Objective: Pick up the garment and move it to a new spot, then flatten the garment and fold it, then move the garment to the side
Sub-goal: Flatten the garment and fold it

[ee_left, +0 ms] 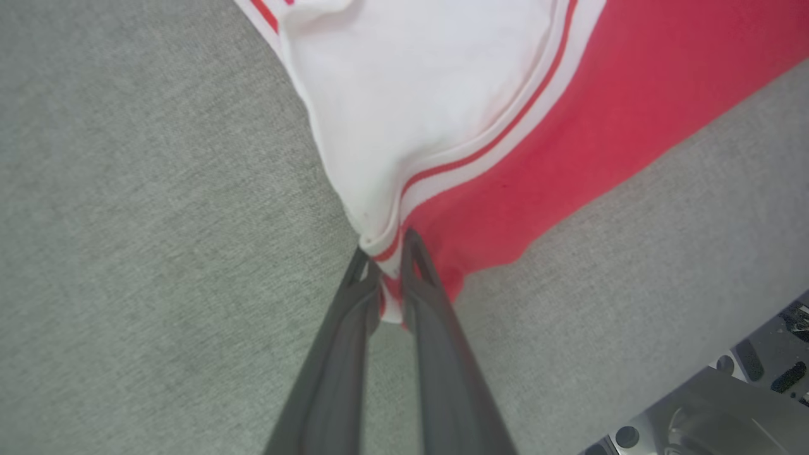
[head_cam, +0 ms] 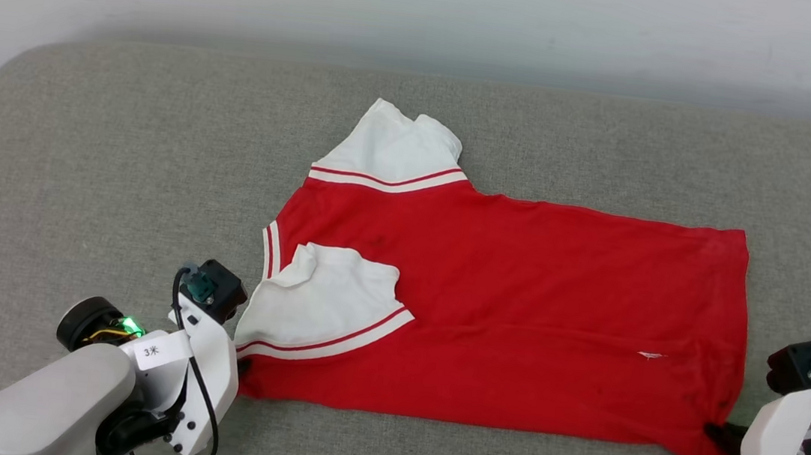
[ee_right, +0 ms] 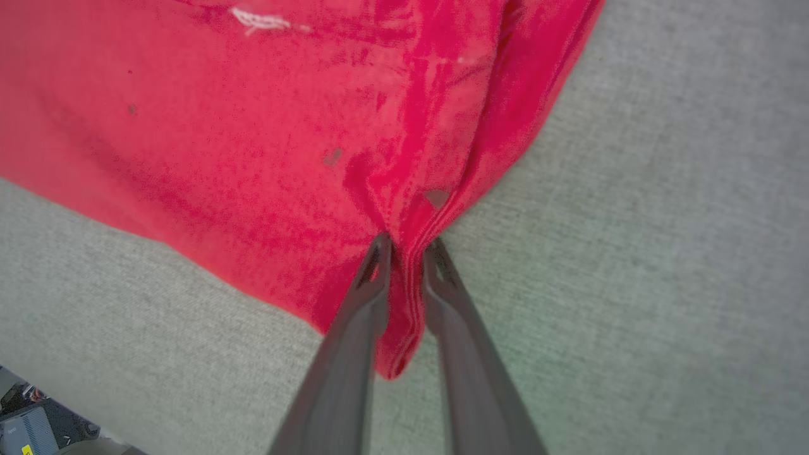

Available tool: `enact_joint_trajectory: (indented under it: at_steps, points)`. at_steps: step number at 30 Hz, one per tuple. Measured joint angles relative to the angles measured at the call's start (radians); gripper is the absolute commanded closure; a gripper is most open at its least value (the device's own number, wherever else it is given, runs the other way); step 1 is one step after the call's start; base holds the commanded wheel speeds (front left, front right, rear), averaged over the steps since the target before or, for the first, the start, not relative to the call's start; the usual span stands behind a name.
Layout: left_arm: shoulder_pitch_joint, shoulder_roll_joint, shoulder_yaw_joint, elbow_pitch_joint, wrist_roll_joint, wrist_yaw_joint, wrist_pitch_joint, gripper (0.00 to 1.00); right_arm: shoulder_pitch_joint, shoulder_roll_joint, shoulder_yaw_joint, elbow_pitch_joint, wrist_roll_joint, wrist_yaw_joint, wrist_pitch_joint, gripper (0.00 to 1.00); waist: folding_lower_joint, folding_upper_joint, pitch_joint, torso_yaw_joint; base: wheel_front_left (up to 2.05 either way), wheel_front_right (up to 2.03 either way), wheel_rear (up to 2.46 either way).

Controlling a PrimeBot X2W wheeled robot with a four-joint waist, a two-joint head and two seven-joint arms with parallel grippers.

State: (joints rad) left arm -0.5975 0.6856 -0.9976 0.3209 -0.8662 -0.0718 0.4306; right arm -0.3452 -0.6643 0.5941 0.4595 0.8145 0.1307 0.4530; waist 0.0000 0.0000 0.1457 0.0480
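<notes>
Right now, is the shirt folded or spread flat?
Mostly spread: shirt lies flat, far sleeve out, near sleeve folded onto it.

Red garment (head_cam: 518,300), white sleeves (head_cam: 326,302) with red-striped trim, perhaps dark specks; grey textured surface (head_cam: 115,189)

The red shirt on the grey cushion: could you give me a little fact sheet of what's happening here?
item: red shirt with white sleeves, lying spread out, no print visible
surface: grey cushion
near sleeve: folded in over the red body
left gripper: pinched shut on the shirt's corner by that sleeve
right gripper: fingers either side of the hem corner, cloth between them; firm grip uncertain
</notes>
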Motion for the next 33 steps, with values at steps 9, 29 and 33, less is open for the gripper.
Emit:
enact_joint_trajectory:
  at_steps: [9,29,33]
  points:
    - [0.019,0.019,0.001,0.014,-0.027,-0.009,-0.005,1.0,0.016,-0.063,0.024,-0.054,0.046,0.001,-0.084,1.0,0.0,0.0,-0.057,-0.005,0.0,0.0,0.0]
    - [0.151,0.091,-0.024,-0.097,-0.066,0.045,0.014,1.0,0.244,-0.099,-0.092,-0.189,0.063,0.001,-0.075,1.0,-0.0001,0.0,-0.105,-0.012,0.0,0.0,0.0]
    - [0.161,0.084,-0.026,-0.065,-0.073,0.046,0.007,1.0,0.254,-0.066,-0.107,-0.159,0.041,0.001,-0.065,1.0,0.0,0.0,-0.09,-0.015,0.0,0.0,0.0]
